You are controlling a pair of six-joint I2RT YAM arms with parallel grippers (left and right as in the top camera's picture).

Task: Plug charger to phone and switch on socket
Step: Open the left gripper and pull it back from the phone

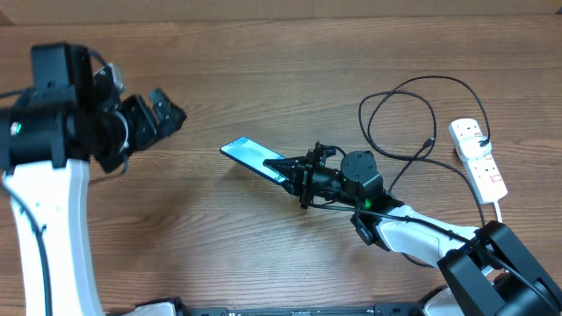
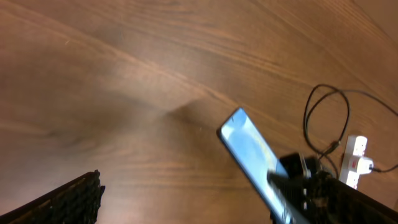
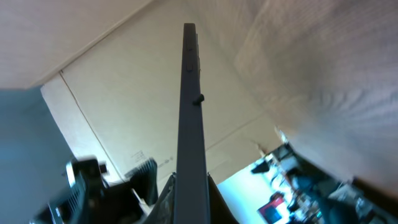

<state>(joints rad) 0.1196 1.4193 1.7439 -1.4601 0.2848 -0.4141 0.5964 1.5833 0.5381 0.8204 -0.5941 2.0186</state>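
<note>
Two arms in frame over the table [image 1: 263,70]. The right gripper [image 1: 297,175] was clamped tight on one end of the phone [image 1: 248,154], near mid-table. The phone's screen was lit blue and it was rolled partly onto its edge. The wrist view showed it edge-on, running straight out from between the fingers [image 3: 163,199]. I couldn't tell if the far end touched the wood.

The left gripper [image 1: 165,110] was at the far left, jaws spread wide with nothing between them, well apart from the phone. Both ribbed fingers [image 2: 68,199] showed in its own camera.

The charger [image 1: 399,105] lay in loose loops to the right of the right gripper. Its connector tip [image 1: 428,142] sat free on the table, not in the phone and well apart from it. The cable's other run led to the socket [image 1: 481,162] near the right edge. The socket lay flat, white cord trailing toward the front. Switch positions were too small to read.
</note>
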